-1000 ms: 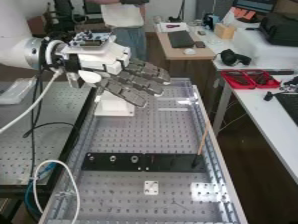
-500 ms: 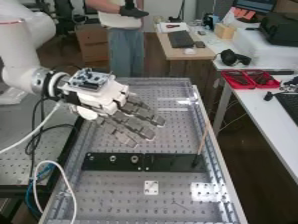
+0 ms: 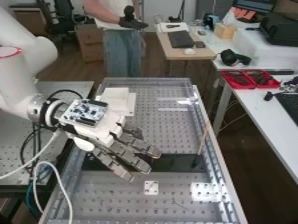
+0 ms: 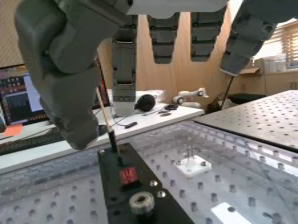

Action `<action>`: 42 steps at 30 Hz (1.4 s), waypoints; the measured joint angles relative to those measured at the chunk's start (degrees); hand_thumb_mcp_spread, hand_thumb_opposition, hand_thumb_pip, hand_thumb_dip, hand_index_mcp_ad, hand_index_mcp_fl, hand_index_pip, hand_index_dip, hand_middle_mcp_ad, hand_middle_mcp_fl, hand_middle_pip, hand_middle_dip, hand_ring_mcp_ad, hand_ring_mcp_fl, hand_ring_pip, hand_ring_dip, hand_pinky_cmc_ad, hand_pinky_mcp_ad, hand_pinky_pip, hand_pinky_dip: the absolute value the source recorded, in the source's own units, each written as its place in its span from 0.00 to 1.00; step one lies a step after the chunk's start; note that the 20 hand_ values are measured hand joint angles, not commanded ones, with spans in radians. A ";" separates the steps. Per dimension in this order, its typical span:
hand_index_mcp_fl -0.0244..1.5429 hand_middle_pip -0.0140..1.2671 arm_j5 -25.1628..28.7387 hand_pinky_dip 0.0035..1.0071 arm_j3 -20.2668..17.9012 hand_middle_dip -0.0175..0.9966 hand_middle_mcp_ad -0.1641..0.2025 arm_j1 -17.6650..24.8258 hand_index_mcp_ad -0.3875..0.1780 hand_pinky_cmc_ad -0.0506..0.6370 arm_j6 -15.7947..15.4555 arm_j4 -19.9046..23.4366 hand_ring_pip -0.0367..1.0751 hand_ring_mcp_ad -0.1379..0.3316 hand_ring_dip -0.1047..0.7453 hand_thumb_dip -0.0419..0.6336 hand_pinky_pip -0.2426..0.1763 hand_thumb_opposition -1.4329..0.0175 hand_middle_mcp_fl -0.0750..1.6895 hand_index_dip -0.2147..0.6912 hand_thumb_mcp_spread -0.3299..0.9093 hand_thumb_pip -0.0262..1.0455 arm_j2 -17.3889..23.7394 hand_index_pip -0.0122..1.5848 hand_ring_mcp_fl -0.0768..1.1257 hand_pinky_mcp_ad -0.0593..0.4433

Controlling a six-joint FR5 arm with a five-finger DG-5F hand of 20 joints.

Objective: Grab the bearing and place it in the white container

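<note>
Far from red trays point(image 3: 241, 87) of dark items point(image 3: 261, 78), the robot hand point(image 3: 98, 132) hangs, fingers partly curled.

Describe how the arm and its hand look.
The arm is white, with a thin red ring round one joint. The hand has a white body, a bare circuit board on top and dark grey, segmented fingers.

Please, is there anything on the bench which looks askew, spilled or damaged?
Nothing stands out. The black plate lies flat on the perforated bench, the round metal part stands upright on it, and I see no spill or damage.
</note>
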 joint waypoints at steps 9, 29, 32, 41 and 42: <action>0.02 0.12 -2.45 0.17 -0.30 0.13 0.67 -2.26 0.49 0.67 -1.60 4.53 0.11 0.67 0.16 0.36 0.37 0.43 0.04 0.53 0.61 0.55 -4.01 0.91 0.07 0.70; 0.02 0.12 -7.19 0.17 0.86 0.14 0.67 -3.28 0.49 0.66 -6.52 6.59 0.11 0.63 0.16 0.36 0.37 0.43 0.04 0.56 0.62 0.55 -7.22 0.97 0.07 0.69; 0.02 0.12 -7.63 0.17 1.28 0.14 0.67 -3.49 0.49 0.66 -6.65 6.31 0.11 0.63 0.16 0.37 0.37 0.43 0.04 0.56 0.62 0.55 -7.39 0.97 0.07 0.69; 0.02 0.12 -8.97 0.17 1.81 0.14 0.67 -4.24 0.49 0.66 -7.12 5.47 0.11 0.63 0.16 0.37 0.37 0.43 0.04 0.45 0.62 0.55 -7.57 0.90 0.07 0.69; 0.02 0.12 -9.11 0.17 1.86 0.14 0.67 -4.27 0.49 0.66 -7.36 5.33 0.11 0.63 0.16 0.37 0.37 0.43 0.04 0.43 0.62 0.55 -7.60 0.90 0.07 0.69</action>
